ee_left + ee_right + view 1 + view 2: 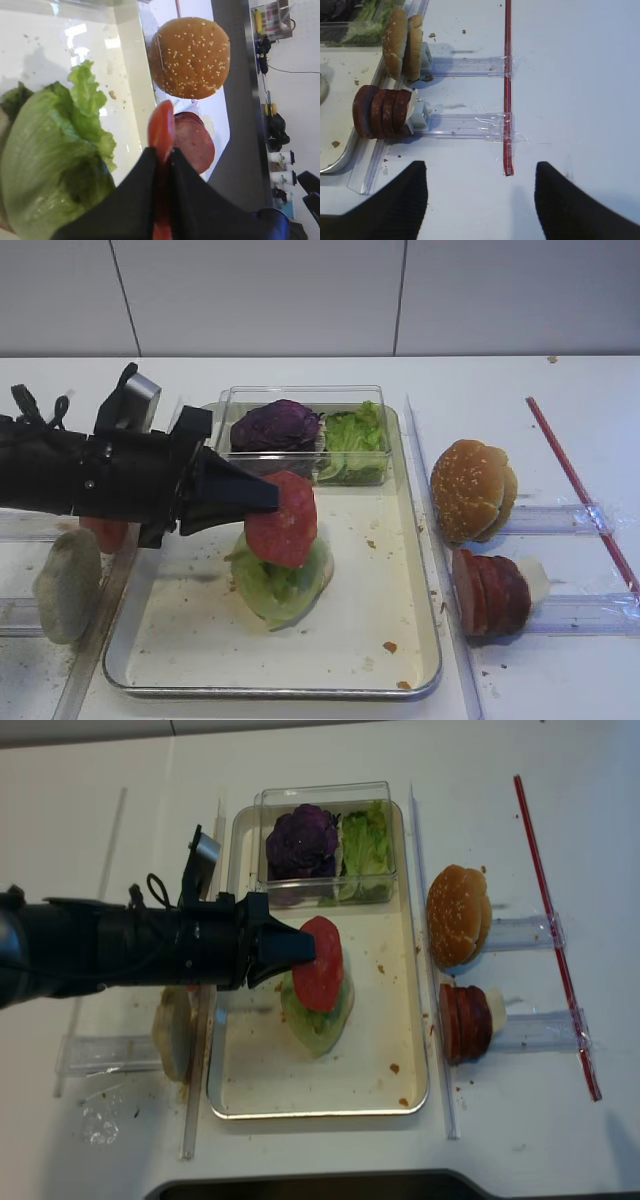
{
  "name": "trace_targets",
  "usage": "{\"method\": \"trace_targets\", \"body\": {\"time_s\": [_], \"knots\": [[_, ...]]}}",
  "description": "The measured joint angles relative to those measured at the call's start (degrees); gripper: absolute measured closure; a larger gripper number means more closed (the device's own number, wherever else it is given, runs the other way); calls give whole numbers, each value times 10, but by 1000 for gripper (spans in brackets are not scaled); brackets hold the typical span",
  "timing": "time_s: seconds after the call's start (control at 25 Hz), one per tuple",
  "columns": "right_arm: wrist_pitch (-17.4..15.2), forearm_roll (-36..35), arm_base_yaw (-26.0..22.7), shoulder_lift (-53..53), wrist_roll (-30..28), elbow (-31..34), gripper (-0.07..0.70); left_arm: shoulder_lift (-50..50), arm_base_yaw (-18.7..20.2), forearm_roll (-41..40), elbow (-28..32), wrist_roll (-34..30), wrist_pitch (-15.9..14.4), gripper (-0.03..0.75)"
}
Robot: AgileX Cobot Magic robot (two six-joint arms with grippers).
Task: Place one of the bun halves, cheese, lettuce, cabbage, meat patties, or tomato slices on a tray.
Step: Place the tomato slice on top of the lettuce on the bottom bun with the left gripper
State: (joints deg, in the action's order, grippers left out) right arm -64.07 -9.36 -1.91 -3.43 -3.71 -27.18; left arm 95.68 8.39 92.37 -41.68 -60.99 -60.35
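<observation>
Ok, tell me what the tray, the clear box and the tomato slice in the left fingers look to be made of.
Tray: silvery metal by the look, with a shiny raised rim and a paler, crumb-flecked floor.
Clear box: transparent hard plastic, it seems; the leaves show through its walls.
Tomato slice: pinkish-red and mottled, with paler flecks near the middle, so probably real tomato, though a replica can't be excluded.
</observation>
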Motion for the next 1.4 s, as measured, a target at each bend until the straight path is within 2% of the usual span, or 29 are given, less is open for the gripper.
{"method": "trace_targets", "body": {"time_s": [0.32,0.76,1.0,1.4], "knots": [[0,0,0,0,0,0,163,0,0,0,0,-3,35,706],[0,0,0,0,0,0,163,2,0,0,0,15,23,706],[0,0,0,0,0,0,164,47,0,6,-8,5,-7,706],[0,1,0,0,0,0,163,52,0,-32,-19,31,11,706]]}}
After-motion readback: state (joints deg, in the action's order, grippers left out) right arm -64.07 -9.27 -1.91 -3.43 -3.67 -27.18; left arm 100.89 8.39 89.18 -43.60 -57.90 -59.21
